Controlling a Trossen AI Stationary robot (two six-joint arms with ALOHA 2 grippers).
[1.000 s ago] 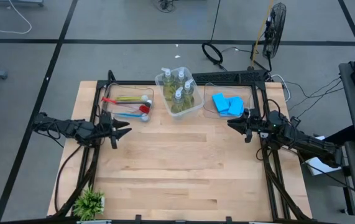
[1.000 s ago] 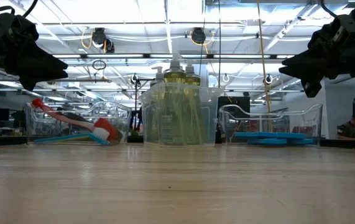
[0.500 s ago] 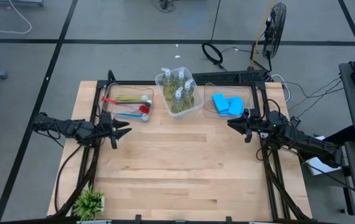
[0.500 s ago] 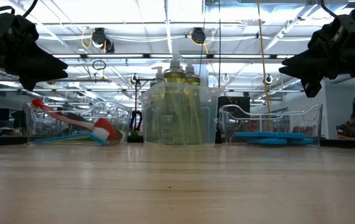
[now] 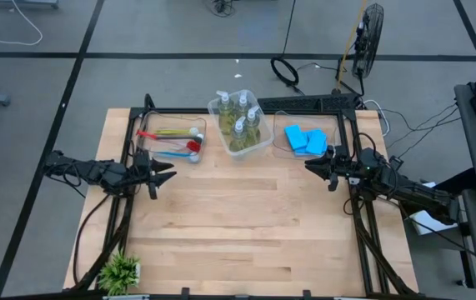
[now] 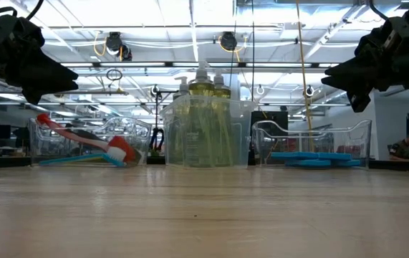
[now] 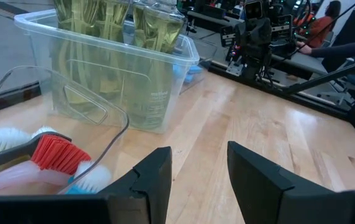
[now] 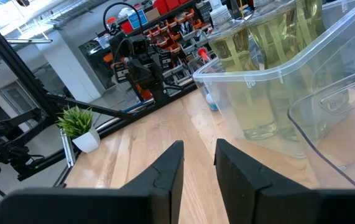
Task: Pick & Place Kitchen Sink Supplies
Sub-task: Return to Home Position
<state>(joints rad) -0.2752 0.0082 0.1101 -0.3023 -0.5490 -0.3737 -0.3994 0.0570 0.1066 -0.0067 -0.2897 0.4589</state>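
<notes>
Currently on my screens, item by item.

- Middle bin (image 5: 214,108): clear, standing on the wooden table (image 5: 246,225). It holds four pump bottles (image 5: 239,125) of yellowish soap, all upright.
- Left bin (image 6: 82,129): clear, just beside the middle bin on the left arm's side. It holds the dish brushes (image 5: 171,142), lying flat. I can make out red, yellow-green and blue handles.
- Right bin (image 6: 311,136): clear, beside the middle bin on the right arm's side. It holds the blue sponges (image 5: 304,139), lying flat and overlapped.
- Left gripper (image 5: 169,172): raised above the table, off to the left of the middle bin, on the near side of the left bin. Its fingers are parted with nothing between them.
- Right gripper (image 5: 309,163): raised above the table, off to the right of the middle bin, just on the near side of the right bin. Its fingers stand a narrow gap apart and are empty.
- Potted plant (image 5: 121,271): well apart from the middle bin, at the table corner on the left arm's side.
</notes>
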